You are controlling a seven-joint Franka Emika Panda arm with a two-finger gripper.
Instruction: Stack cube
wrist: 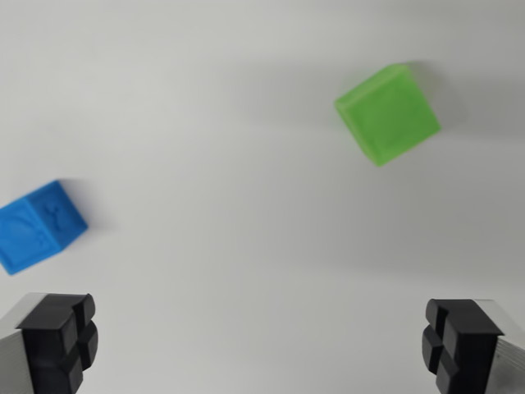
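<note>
Lying apart — green cube (387,113) and blue cube (38,226) — beyond the spread, empty fingers (59,343).

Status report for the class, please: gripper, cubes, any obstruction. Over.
Gripper open, empty, above the white table. Green cube and blue cube apart, unstacked. Nothing in the way.

Plain white tabletop (246,246), matte, filling the whole wrist view. Carries two cubes, well apart. Green cube (387,113) toward the wrist view's upper right, turned corner-on, casting a soft shadow behind. Blue cube (37,227) at the wrist view's left edge, partly cut off by the frame, with a raised mark on one face.
</note>
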